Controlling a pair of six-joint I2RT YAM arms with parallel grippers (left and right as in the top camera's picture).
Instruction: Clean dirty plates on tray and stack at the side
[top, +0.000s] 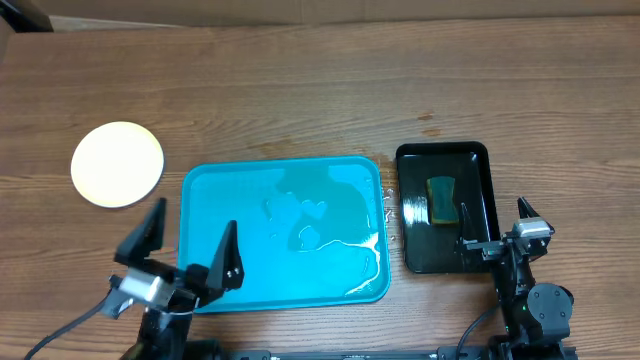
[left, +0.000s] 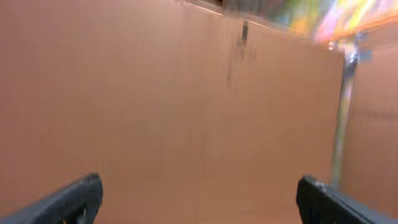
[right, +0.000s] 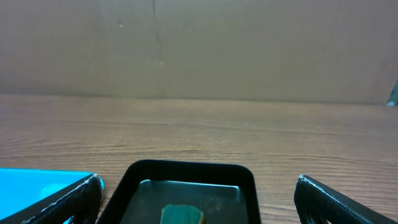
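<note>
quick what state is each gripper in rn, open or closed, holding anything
left gripper: open, fingers spread wide, holding nothing
right gripper: open, holding nothing

Brown wood-grain tabletop (top: 300, 80). Plain brown cardboard-like wall (right: 261, 43) stands behind its far edge. Lighting even.

i can't read any text, label, brand or number in my views; the dark marks on the brown board (left: 239, 43) ahead of my left hand (left: 199, 199) are too blurred.
</note>
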